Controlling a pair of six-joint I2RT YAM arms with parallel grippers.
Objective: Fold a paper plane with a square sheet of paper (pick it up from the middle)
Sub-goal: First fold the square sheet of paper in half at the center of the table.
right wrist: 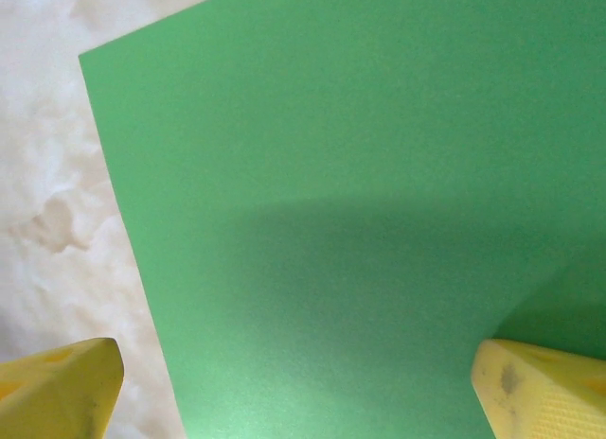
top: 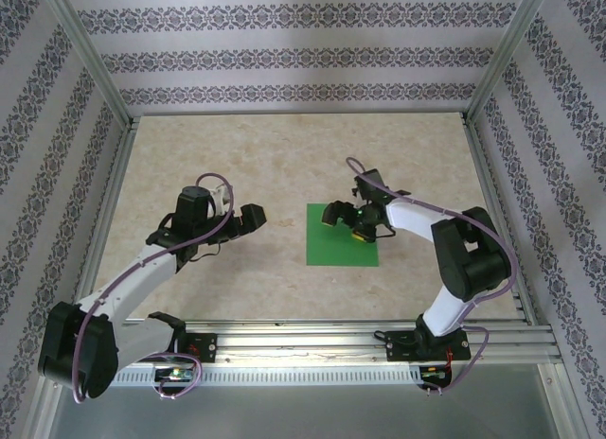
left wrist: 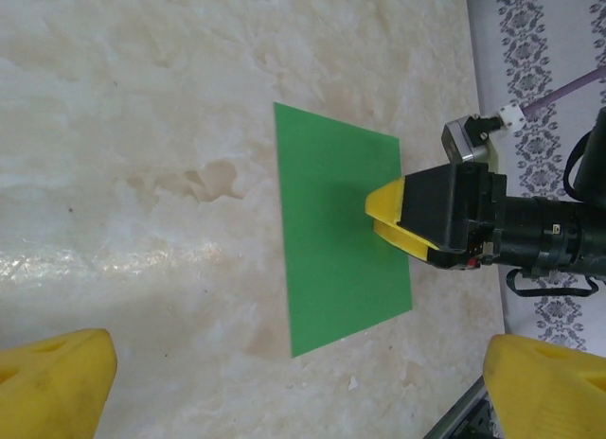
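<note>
The square sheet of paper (top: 333,248) is bright green and lies flat on the marbled table (top: 237,155), with no crease. My right gripper (top: 346,223) hovers over the sheet's far right part, its jaws wide open. In the right wrist view the sheet (right wrist: 360,202) spreads beneath the right gripper (right wrist: 298,392), with one yellow fingertip (right wrist: 540,387) over the paper and nothing held. My left gripper (top: 251,219) is open to the left of the sheet, apart from it. The left wrist view shows the sheet (left wrist: 327,240) ahead of the left gripper (left wrist: 303,387), and the right gripper (left wrist: 393,217) over the paper's far edge.
Aluminium rails (top: 360,330) frame the table on all sides, with patterned walls (top: 284,61) behind them. Bare tabletop stretches left of and beyond the sheet. A brownish stain (left wrist: 204,179) marks the surface near the sheet's left edge.
</note>
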